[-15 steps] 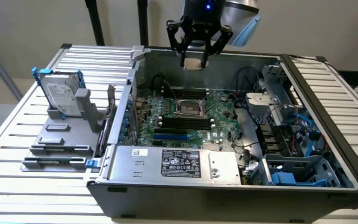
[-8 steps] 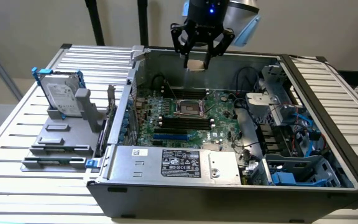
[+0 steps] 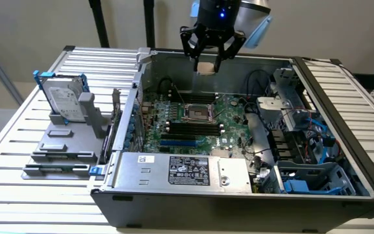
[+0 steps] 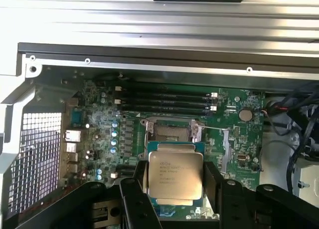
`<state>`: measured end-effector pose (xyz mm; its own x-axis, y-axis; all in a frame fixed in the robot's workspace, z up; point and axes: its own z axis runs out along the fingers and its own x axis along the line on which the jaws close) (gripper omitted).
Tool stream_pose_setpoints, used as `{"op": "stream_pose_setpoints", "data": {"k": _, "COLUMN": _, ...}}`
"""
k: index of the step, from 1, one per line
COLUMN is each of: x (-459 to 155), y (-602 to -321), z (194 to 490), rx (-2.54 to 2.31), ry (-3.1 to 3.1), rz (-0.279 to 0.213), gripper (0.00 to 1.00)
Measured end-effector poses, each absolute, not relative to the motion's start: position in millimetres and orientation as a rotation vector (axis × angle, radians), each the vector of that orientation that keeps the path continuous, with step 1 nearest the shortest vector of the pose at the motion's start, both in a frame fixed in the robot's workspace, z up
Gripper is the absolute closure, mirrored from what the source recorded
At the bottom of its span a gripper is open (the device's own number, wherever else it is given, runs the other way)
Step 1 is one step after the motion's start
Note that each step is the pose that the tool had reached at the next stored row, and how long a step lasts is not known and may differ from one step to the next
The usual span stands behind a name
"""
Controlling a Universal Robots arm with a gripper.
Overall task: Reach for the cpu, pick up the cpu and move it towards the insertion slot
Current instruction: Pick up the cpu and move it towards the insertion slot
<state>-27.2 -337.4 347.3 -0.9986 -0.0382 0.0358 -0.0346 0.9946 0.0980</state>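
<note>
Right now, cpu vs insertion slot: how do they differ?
The cpu is up in the air, held in the claw; the insertion slot sits on the motherboard. The cpu shows a plain silver top; the insertion slot is a silver frame around a dark centre. Both are square.

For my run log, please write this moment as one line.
gripper: shut on small flat square silver cpu | position: raised above open case | silver-framed square insertion slot: empty | cpu: not seated

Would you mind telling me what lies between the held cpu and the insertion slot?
Nothing: in the exterior view the cpu, in the gripper, hangs above the insertion slot with bare air between.
</note>
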Motion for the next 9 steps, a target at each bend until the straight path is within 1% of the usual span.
{"op": "stream_pose_setpoints", "data": {"k": 9, "x": -26.7, "y": -335.8, "z": 340.8, "rx": 0.022, "ry": -3.102, "rz": -0.177, "gripper": 0.45}}
